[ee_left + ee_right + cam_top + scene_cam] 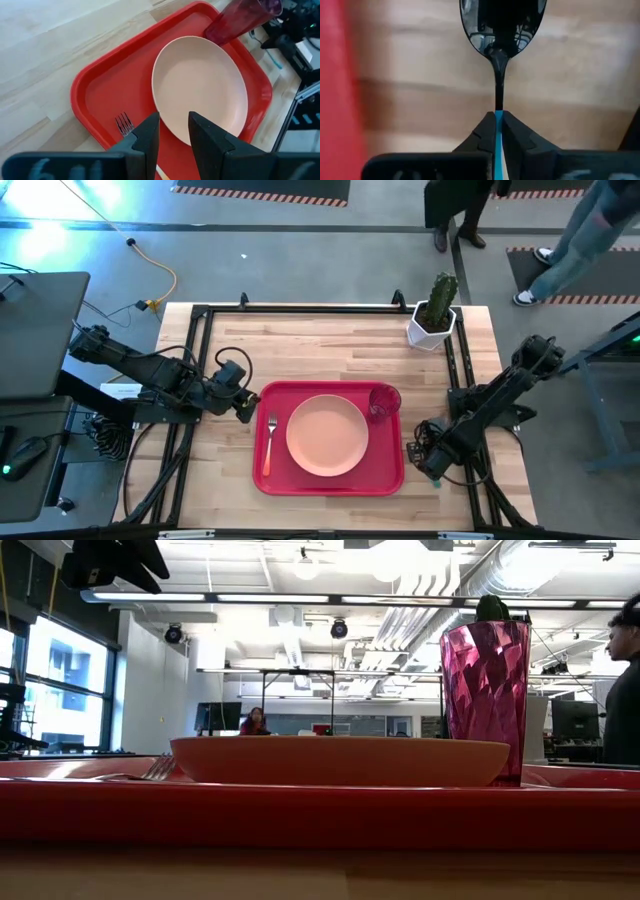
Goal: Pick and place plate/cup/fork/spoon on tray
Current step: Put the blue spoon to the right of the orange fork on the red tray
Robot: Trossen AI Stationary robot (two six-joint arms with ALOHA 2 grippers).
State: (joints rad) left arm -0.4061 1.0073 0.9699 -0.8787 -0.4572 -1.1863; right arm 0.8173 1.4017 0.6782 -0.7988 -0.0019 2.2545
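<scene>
plate: the plate [328, 435] lies flat in the middle of the tray [390, 480], already placed.
cup: the cup [384, 402] stands upright on the tray near its far right corner, just beside the plate's rim; done.
fork: the fork [271, 438] lies on the tray's left part, beside the plate, tines toward the far side; done.
spoon: the spoon [501, 30] is the one thing not yet on the tray. it is off the tray's right edge, over the bare wood of the table [330, 345], its teal handle pinched between the right fingers, bowl pointing forward.
right gripper: the right gripper [498, 120] sits low just beside the tray's right edge, fingers pressed onto the spoon handle.
left gripper: the left gripper [173, 131] waits at the tray's left edge above the fork end, fingers a little apart, holding nothing.
done so far: three of four things are on the tray.
left to do: by my reading, carry the spoon over the rim and set it on free red surface, likely the strip to the right of the plate.
other: a potted cactus [435, 310] stands at the far right corner, not part of the job.
</scene>
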